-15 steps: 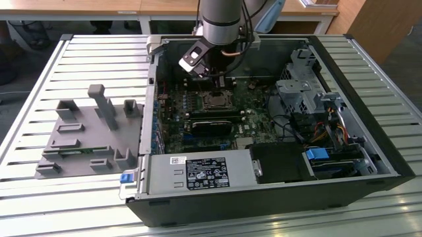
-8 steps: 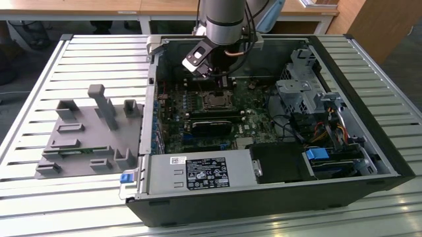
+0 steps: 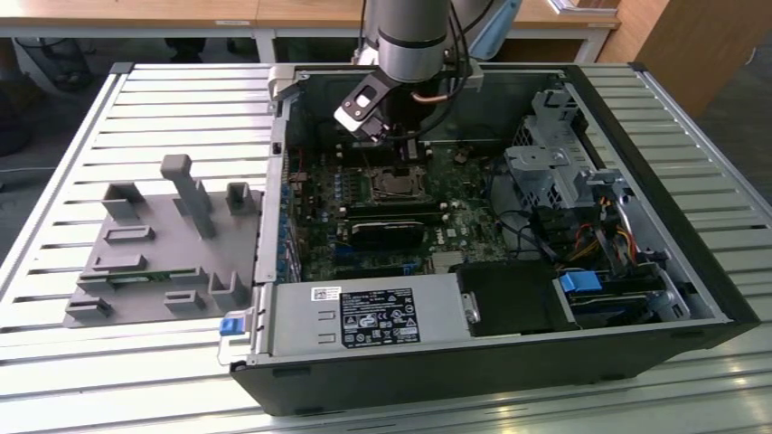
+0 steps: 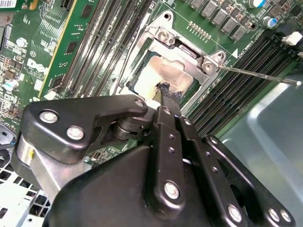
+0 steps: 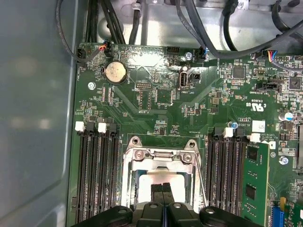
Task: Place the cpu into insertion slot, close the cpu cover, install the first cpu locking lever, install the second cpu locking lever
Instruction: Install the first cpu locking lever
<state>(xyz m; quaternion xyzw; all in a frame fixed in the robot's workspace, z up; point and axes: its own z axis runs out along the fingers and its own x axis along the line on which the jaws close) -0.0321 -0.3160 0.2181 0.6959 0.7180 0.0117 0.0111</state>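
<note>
In the exterior view the grey arm (image 3: 410, 36) drops almost straight down, its wrist bent so that the black pincer (image 3: 403, 152) points downward. In the first wrist view the pincer's two dark fingers (image 5: 157, 191) lie side by side, with what looks like only a thin seam between their tips. In the second wrist view the black bolted linkage bars (image 4: 189, 156) converge and the fingers narrow to one slim tip.

Slatted light-grey metal table (image 3: 145, 90) carries two items directly: an open black computer case (image 3: 483, 384) lying on its side toward the exterior view's right, and just beside it, on the left, a grey moulded fixture block (image 3: 133, 240) with upright posts, possibly holding a small green board (image 3: 143, 278).
</note>
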